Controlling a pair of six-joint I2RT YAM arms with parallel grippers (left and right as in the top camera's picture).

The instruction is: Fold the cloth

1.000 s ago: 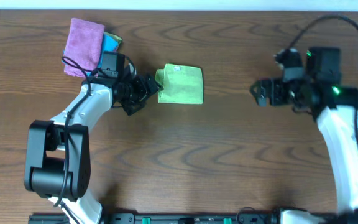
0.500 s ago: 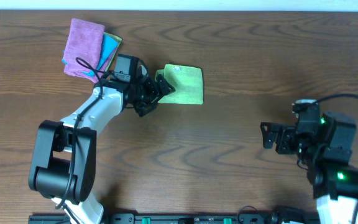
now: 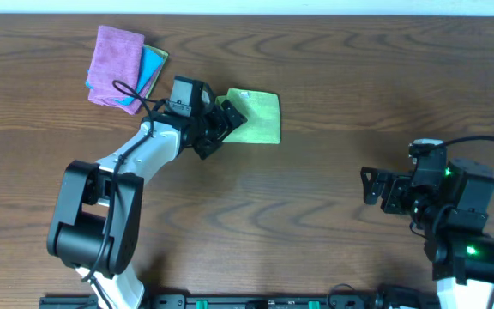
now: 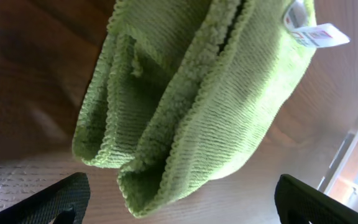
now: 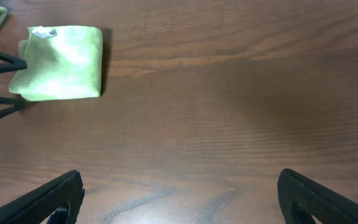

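Note:
A folded green cloth [image 3: 256,117] lies on the wooden table at the upper middle. It fills the left wrist view [image 4: 197,93], with a white tag [image 4: 319,34] at its far corner, and shows in the right wrist view [image 5: 61,62] at the top left. My left gripper [image 3: 223,127] is open at the cloth's left edge, its fingers [image 4: 48,199] wide on either side of the near folded edge. My right gripper [image 3: 369,185] is open and empty over bare table at the right, far from the cloth.
A folded purple cloth [image 3: 114,64] lies on a blue one [image 3: 151,62] and a yellow-green one at the upper left, just behind the left arm. The table's far edge runs along the top.
The left gripper has moved right, up to the green cloth's left edge. The right arm has pulled back from the upper right to the lower right and has nearly stopped.

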